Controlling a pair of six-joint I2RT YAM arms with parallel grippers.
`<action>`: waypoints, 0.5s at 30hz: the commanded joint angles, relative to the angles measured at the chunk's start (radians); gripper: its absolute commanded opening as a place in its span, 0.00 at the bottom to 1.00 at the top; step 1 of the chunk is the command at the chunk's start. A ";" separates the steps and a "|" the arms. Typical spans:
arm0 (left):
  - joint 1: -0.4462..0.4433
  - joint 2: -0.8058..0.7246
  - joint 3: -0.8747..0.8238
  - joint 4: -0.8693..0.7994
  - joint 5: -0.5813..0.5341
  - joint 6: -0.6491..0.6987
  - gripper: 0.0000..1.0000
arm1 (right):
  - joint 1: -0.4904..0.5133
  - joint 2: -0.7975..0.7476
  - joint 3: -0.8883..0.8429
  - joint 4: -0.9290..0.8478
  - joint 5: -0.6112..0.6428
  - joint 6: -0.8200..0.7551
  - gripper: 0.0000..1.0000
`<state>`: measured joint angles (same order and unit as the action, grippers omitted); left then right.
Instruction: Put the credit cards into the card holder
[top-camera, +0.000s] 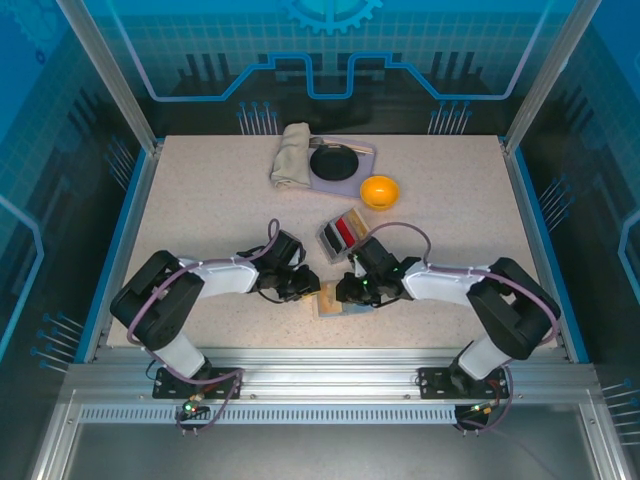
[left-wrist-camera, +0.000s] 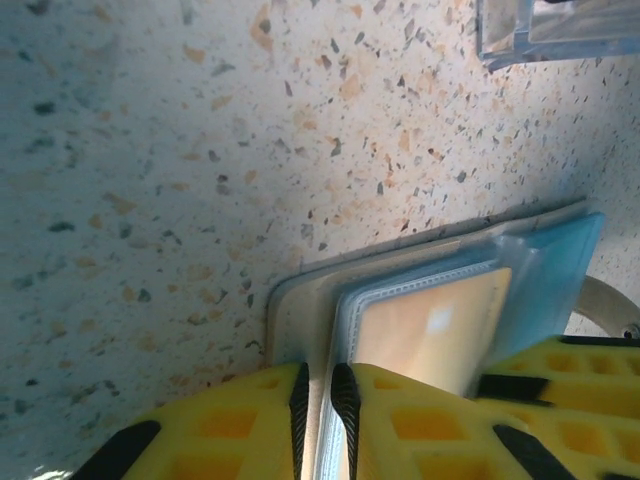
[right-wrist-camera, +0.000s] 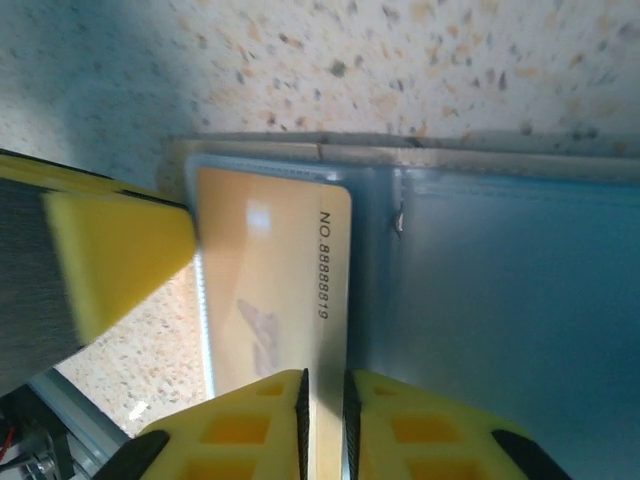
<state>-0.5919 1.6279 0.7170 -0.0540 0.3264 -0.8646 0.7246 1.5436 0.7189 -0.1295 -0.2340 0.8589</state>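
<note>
The card holder (top-camera: 330, 303) lies open near the table's front middle, cream outside (left-wrist-camera: 300, 320) and grey-blue inside (right-wrist-camera: 500, 300). A tan credit card (right-wrist-camera: 270, 270) marked NO.88888819 sits flat in its clear left pocket (left-wrist-camera: 430, 325). My left gripper (top-camera: 308, 293) comes in from the left. Its jaws (left-wrist-camera: 320, 400) are nearly closed on the pocket leaf's edge, which runs up between the pads. One of its yellow fingers (right-wrist-camera: 115, 265) touches the holder's left rim. My right gripper (top-camera: 348, 292) is shut to a narrow slit, its tips (right-wrist-camera: 324, 405) over the card's near end.
A small grey box (top-camera: 340, 232) with upright red and black cards stands just behind the holder, its clear corner (left-wrist-camera: 560, 30) close by. Farther back are an orange bowl (top-camera: 379, 191), a black plate (top-camera: 335, 162) and a folded cloth (top-camera: 291, 155). The table's front rail (right-wrist-camera: 50, 420) is near.
</note>
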 joint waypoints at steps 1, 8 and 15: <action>-0.004 -0.055 -0.007 -0.087 -0.064 0.006 0.25 | -0.033 -0.136 0.080 -0.185 0.105 -0.118 0.30; 0.012 -0.117 0.031 -0.138 -0.105 0.018 0.36 | -0.065 -0.031 0.406 -0.510 0.358 -0.371 0.40; 0.068 -0.125 0.056 -0.130 -0.073 0.018 0.41 | -0.065 0.216 0.691 -0.623 0.459 -0.483 0.37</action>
<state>-0.5503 1.5234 0.7406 -0.1604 0.2474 -0.8612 0.6666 1.6825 1.3281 -0.6170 0.1486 0.4706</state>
